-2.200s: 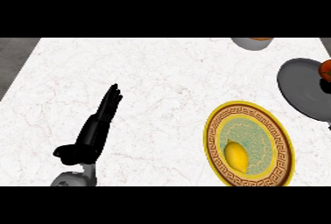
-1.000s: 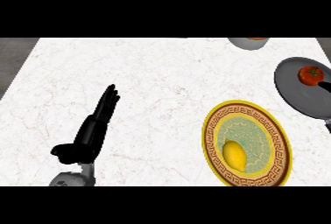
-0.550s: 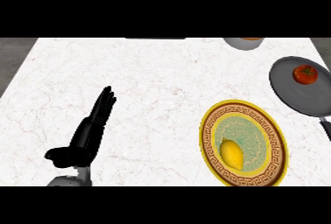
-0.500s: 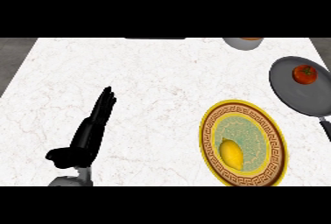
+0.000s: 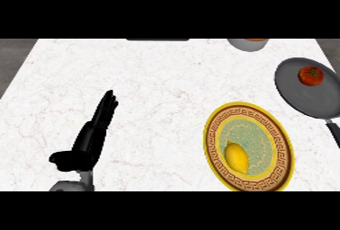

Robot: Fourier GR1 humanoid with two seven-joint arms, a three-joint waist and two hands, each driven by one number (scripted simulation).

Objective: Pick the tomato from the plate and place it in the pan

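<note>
At the far left, low in the head view, we see the left hand [image 5: 90,139] resting over the white marble counter [image 5: 166,85]. Its black fingers [image 5: 106,105] lie straight and close together, pointing away from us and slightly to the right. The thumb sticks out to the left near the wrist, and the hand is relaxed and holds nothing. Below it a bit of the grey forearm [image 5: 66,186] comes in from the lower edge. The hand is well apart from every dish.

Moving right, at the counter's far edge we notice a dark flat strip [image 5: 158,39]; too little of it shows for us to tell what it is. Right of centre, on the near part of the counter, lies a round plate [image 5: 210,139] with a yellow rim, a brown patterned band and a pale green middle. On it, toward its lower left, rests a yellow lemon [image 5: 237,156], its long side running up and down in the view.

Further right, at the far edge, a grey bowl [image 5: 248,45] is cut off by the view's top, with something orange inside. At the far right sits the grey pan [image 5: 309,99], beyond the plate and just apart from it. Its dark handle [image 5: 333,131] runs toward us along the right edge. The red tomato [image 5: 310,75] lies inside the pan, in its far half.
</note>
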